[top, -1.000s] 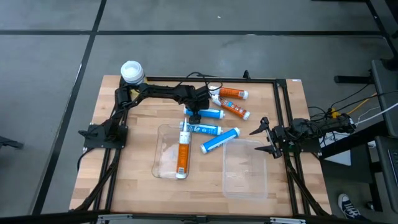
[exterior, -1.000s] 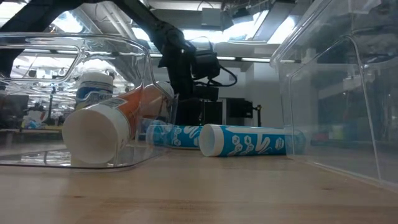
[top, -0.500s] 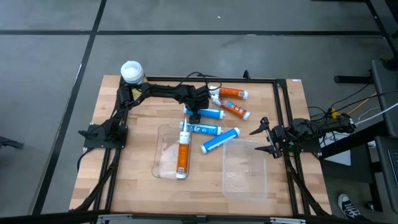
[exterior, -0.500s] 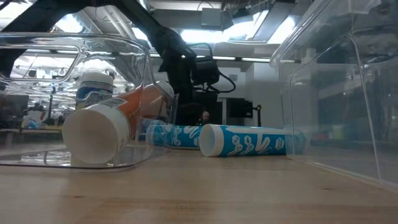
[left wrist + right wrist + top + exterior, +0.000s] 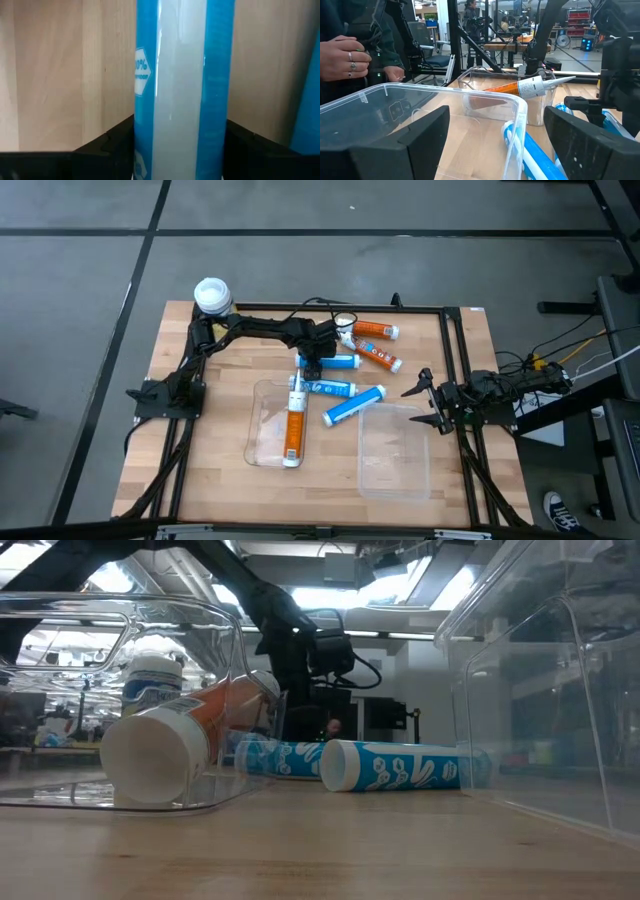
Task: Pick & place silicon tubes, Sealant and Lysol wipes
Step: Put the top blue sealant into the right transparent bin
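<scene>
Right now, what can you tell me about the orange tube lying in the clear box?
The orange tube is a long caulk-style cartridge with an orange body, a white end cap and a white pointed nozzle. It looks like hard plastic. It leans at a slant inside the left clear bin, with its nozzle pointing toward the blue tubes. The low view shows its round white end facing the camera, resting on the bin's floor. Neither gripper touches it.

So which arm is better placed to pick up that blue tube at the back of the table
The left. Its gripper is already down over the blue tube, and the left wrist view shows the tube between its fingers. The right gripper waits open at the table's right edge, beside the empty bin.
</scene>
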Robot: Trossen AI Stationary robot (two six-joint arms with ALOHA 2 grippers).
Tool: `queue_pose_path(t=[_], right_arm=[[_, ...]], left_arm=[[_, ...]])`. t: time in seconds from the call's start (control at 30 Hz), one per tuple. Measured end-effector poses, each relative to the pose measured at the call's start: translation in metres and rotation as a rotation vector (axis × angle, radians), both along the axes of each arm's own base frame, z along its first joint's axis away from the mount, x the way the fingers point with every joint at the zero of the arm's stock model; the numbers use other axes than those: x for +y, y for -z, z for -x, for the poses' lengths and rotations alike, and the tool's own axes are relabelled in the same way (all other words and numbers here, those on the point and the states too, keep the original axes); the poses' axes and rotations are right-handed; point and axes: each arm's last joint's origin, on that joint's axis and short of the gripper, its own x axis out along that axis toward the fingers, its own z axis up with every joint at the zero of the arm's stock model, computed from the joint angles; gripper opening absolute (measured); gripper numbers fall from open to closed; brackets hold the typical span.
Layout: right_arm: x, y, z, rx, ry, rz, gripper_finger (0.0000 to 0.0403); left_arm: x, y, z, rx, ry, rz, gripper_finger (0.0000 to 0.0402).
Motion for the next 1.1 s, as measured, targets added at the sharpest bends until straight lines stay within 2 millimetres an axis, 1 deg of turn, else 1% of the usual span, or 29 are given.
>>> queue_pose_path(t=[0.43,0.7,1.1], right_arm=[[0.0,0.0,0.0,0.0,0.0,0.0,0.0323],[0.0,0.0,0.0,0.0,0.0,0.0,0.0323],[0.0,-0.0001,0.0,-0.001,0.0,0.0,0.0323]], left_arm=[[-0.0001,0.0003,0.0006,0.005,-0.014,0.002,0.021],[-0.0008,-0.0079,0.0026,-0.008,-0.041,0.003,0.021],[-0.0018,-0.0089,0.0029,-0.018,-0.086,0.043,0.0209]])
